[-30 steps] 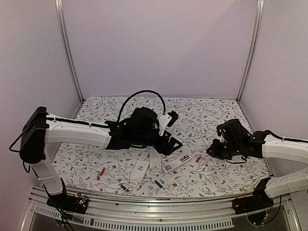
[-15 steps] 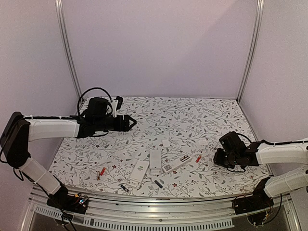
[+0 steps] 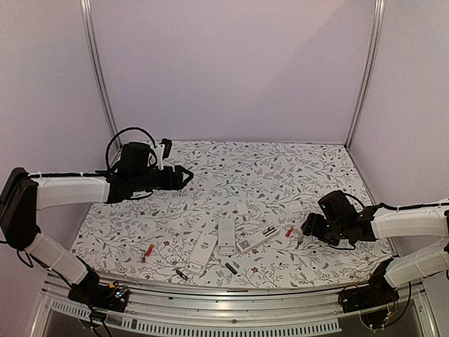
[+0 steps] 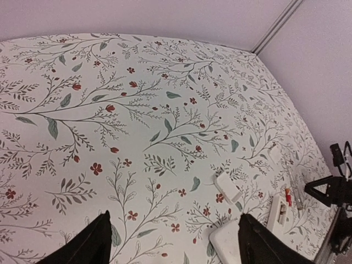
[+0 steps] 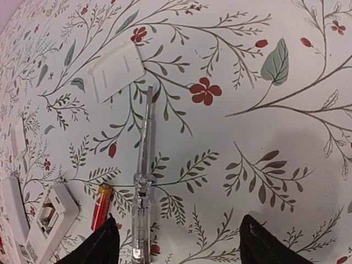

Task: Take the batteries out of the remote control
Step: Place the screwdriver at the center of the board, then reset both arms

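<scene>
Three white remotes lie near the front: one, one, and one with its battery bay open. Loose batteries lie on the cloth: a red one, a red one, and dark ones. My right gripper hovers open just right of the open remote, holding nothing. My left gripper is open and empty, far back at the left.
A clear pen-like tool lies on the cloth under my right gripper, beside the red battery. Loose white battery covers lie behind the remotes. Metal frame posts and purple walls bound the floral table.
My left arm has swung from over the remotes back to the far left. My right gripper has gone from shut to open and shifted slightly left; the clear tool now lies below it.
</scene>
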You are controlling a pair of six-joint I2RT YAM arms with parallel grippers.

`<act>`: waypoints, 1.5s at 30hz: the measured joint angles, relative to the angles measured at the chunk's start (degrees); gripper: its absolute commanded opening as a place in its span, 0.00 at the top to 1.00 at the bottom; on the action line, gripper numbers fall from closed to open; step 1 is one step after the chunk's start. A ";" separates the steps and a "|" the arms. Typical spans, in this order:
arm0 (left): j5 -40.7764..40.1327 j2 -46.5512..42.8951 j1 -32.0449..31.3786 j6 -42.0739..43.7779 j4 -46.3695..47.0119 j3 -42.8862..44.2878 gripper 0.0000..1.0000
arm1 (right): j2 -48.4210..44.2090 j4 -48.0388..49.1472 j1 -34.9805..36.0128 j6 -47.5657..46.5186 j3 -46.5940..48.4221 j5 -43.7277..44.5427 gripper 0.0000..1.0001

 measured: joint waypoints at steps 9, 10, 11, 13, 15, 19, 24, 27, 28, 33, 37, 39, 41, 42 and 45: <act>-1.25 0.02 6.10 2.03 0.59 -0.39 0.21 | 2.67 -3.23 -5.70 -7.69 11.93 0.70 0.01; -1.40 0.07 7.91 2.34 1.03 -0.66 0.21 | 2.99 -3.15 -7.15 -9.07 12.94 0.76 0.01; -1.53 0.07 9.97 2.75 1.66 -1.11 0.21 | 3.34 -2.84 -9.84 -11.37 14.14 0.50 0.01; -1.73 -0.33 15.58 3.50 3.08 -3.06 0.21 | 3.48 -1.46 -14.78 -14.99 15.08 -0.07 0.01; -1.92 -1.14 19.28 3.54 3.91 -4.63 0.20 | 3.45 0.59 -20.96 -19.34 15.19 -1.42 0.01; -2.01 -7.34 31.80 3.34 7.17 -10.86 0.14 | 3.23 5.20 -32.26 -25.16 14.84 -2.38 0.01; -5.05 -13.99 38.73 4.28 16.00 -18.60 0.03 | 0.81 17.22 -42.32 -30.10 8.52 -1.95 0.01; -6.45 -14.71 38.73 6.47 21.35 -22.97 0.00 | -2.47 26.67 -42.86 -33.53 0.22 -1.44 0.01; -6.78 -14.56 38.53 7.41 22.47 -23.89 0.00 | -3.15 28.61 -42.84 -34.27 -1.51 -1.31 0.01; -10.60 -13.31 35.39 11.85 28.89 -27.41 0.00 | -6.86 46.07 -42.64 -39.12 -12.72 -1.38 0.01; -15.61 -10.75 30.82 15.52 34.86 -28.44 0.00 | -6.71 60.37 -42.64 -42.91 -18.62 -1.77 0.01; -17.62 -8.74 29.18 17.00 37.05 -28.41 0.00 | -5.60 64.65 -42.64 -44.02 -19.58 -1.84 0.01; -20.35 -5.70 27.08 18.91 38.62 -28.09 0.00 | -3.91 68.48 -42.64 -45.11 -19.65 -1.99 0.01; -21.46 -4.48 26.16 19.69 38.66 -27.74 0.00 | -3.50 69.42 -42.64 -45.40 -19.65 -2.08 0.01; -24.41 -2.14 23.96 21.59 38.60 -26.47 0.00 | -3.06 71.63 -42.64 -46.21 -19.65 -2.10 0.01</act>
